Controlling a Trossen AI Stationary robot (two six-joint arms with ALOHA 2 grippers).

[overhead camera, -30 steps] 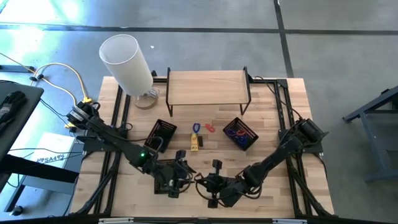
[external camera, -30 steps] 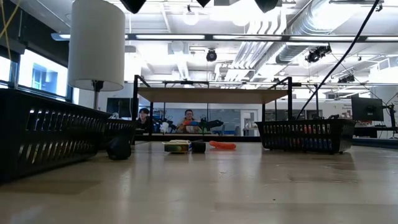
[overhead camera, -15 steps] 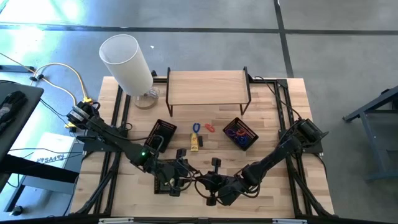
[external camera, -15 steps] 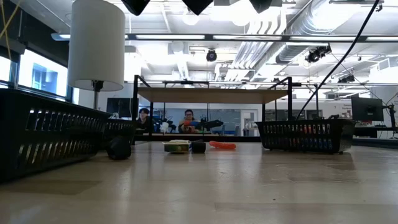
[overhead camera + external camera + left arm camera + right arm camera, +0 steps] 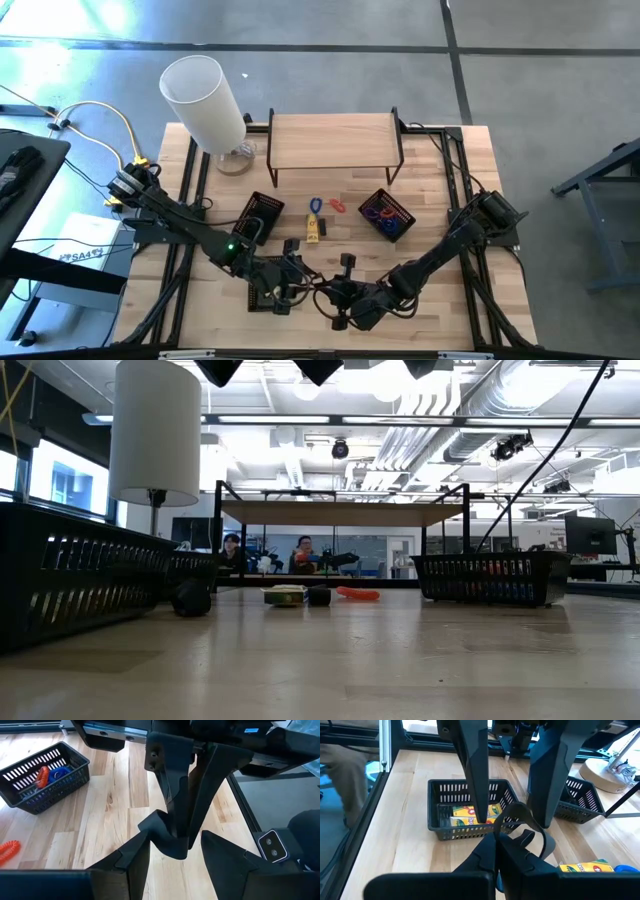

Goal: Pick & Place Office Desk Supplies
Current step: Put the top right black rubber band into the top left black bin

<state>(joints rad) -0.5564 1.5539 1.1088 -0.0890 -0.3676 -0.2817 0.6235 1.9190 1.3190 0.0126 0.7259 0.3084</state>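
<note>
Over the table's near middle my two grippers meet nose to nose. My right gripper [image 5: 497, 851] is shut on a small black strap bent into a loop. My left gripper [image 5: 172, 862] faces it, its fingers apart on either side of the strap [image 5: 170, 837]. Farther back on the table lie a yellow packet [image 5: 313, 230], a blue band [image 5: 316, 206], a red band [image 5: 337, 205] and a dark piece [image 5: 292, 245]. My right gripper pinches the black strap between its two shut fingers at one end [image 5: 176, 822]; the fingers hide the exact spot. The strap's loop [image 5: 522, 809] juts past the fingertips, and the strap hangs clear of the table. My left gripper: I cannot tell whether its fingers [image 5: 135, 847] touch the strap.
A black basket [image 5: 437, 820] holding yellow packets stands below the left gripper, and another [image 5: 262, 213] stands behind it. A third basket [image 5: 387, 215] at the right holds bands. A wooden shelf [image 5: 335, 140] and a white lamp [image 5: 205, 100] stand at the back.
In the high view the two grippers have hardly moved over the table's near middle. My right gripper has rolled a little with the strap. Neither gripper's finger gap has changed.
</note>
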